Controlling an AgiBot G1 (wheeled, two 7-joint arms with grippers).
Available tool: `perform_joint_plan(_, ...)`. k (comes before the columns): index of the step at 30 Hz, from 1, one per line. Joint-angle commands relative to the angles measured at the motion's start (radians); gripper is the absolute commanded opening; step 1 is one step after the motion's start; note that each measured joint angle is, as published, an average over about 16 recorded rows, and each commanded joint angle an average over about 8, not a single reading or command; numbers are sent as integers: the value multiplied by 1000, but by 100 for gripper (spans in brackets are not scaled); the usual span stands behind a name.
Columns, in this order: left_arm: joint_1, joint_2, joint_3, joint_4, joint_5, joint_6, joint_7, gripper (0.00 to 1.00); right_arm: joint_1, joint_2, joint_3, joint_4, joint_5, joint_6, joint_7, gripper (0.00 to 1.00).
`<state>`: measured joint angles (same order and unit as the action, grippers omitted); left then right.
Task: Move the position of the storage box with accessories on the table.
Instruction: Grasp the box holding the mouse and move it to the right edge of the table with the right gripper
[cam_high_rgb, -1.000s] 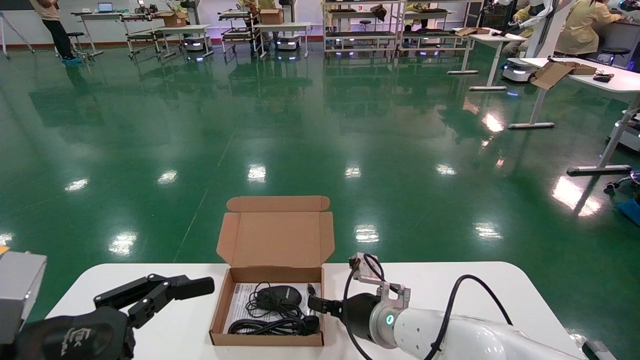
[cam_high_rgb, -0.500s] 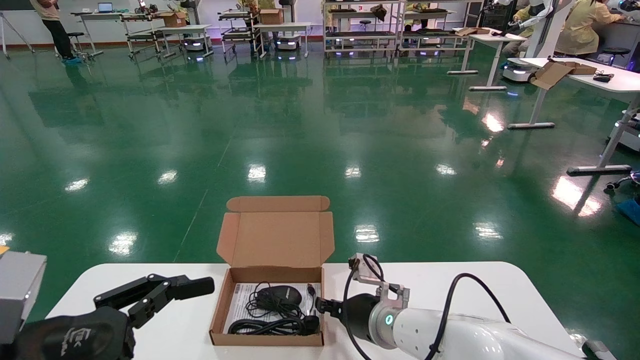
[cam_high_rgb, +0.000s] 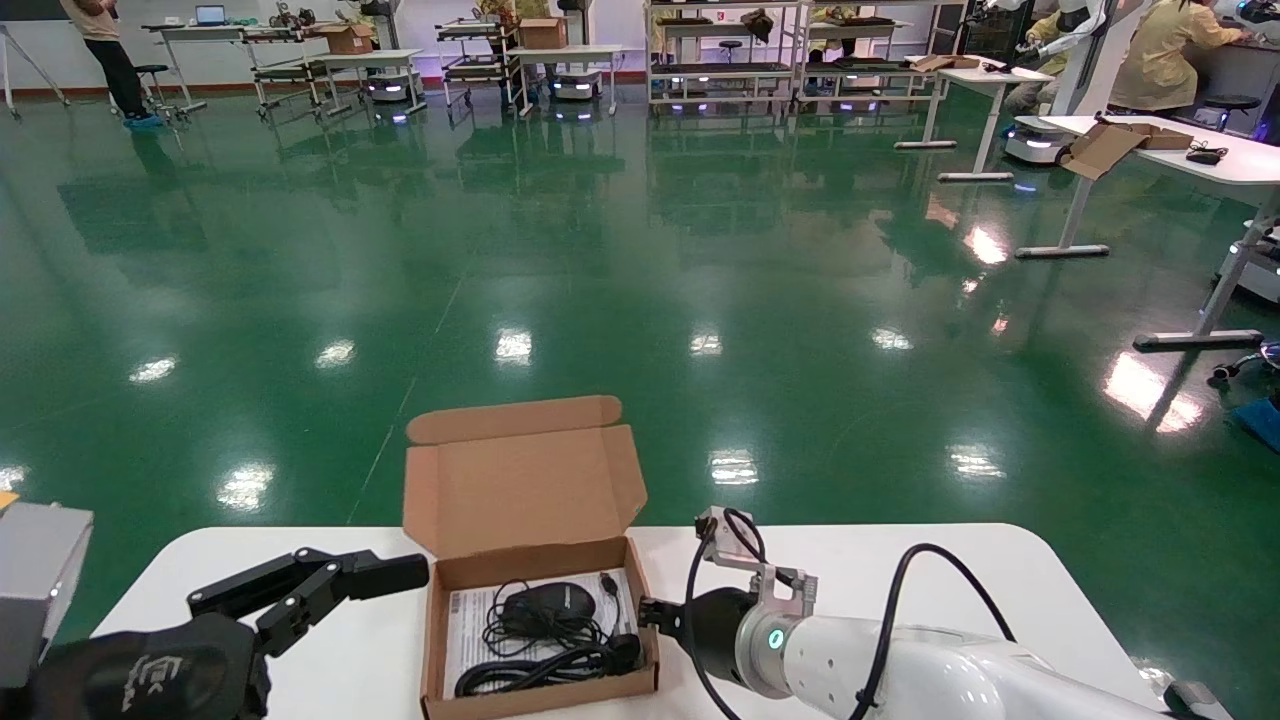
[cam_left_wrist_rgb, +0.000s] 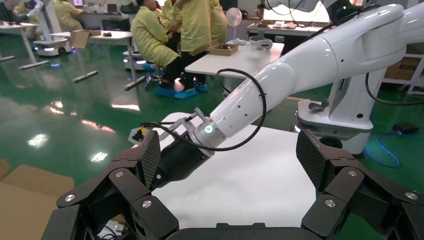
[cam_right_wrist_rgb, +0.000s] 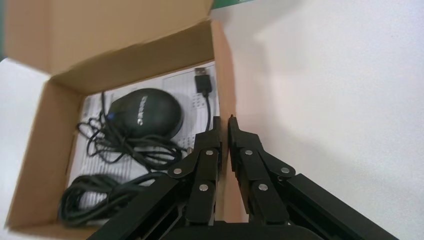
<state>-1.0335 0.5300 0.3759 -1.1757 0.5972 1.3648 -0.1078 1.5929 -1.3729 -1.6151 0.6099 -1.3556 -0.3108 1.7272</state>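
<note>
— Low in the middle of the head view, the right gripper (cam_high_rgb: 648, 612) has its two fingers pressed together over the right wall of the storage box (cam_high_rgb: 541, 697). One finger sits inside the cardboard, the other outside.

— So it is pinching only that thin wall?

— Yes, as far as the right wrist view (cam_right_wrist_rgb: 224, 125) shows. The box sits on the white table (cam_high_rgb: 900, 570), lower centre of the frame, skewed a little, with its flap lid (cam_high_rgb: 520, 485) standing open toward the green floor.

— What could go wrong?

— I'd judge the wall may bend or slip out of the fingers if the drag is quick, since corrugated card gives. The box could also pivot about that single pinch point and swing rather than slide straight.

— And the contents?

— The black mouse (cam_high_rgb: 548, 602) lies loose on the white leaflet (cam_high_rgb: 462, 620), its thin cable tangled beside it, a thicker cord bunched at the lower edge of the box. A jerk or a tilt might spill them, and the USB plug (cam_right_wrist_rgb: 202, 80) lies close to the gripped wall, so the inner finger could snag the cord.

— The other arm?

— The left gripper (cam_high_rgb: 330, 585) hovers at lower left, fingers spread wide, touching nothing, high above the table. If the box slides that way it should pass beneath it.
</note>
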Motion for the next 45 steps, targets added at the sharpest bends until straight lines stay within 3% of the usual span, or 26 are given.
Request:
perform_joint_plan(1, 0, 0, 0, 0, 0, 0, 0, 100, -2, 0, -1, 1, -4, 0, 5, 0)
perform_joint_plan(13, 0, 0, 0, 0, 0, 0, 0, 100, 45, 4, 19, 0, -15, -31, -16, 0)
perform_joint_plan(24, 0, 0, 0, 0, 0, 0, 0, 100, 149, 14, 79, -10, 28, -75, -97, 0)
perform_joint_plan(37, 0, 0, 0, 0, 0, 0, 0, 100, 339, 54, 164, -159, 87, -194, -316, 0)
perform_joint_plan(45, 0, 0, 0, 0, 0, 0, 0, 100, 412, 128, 208, -259, 127, -284, -476, 0)
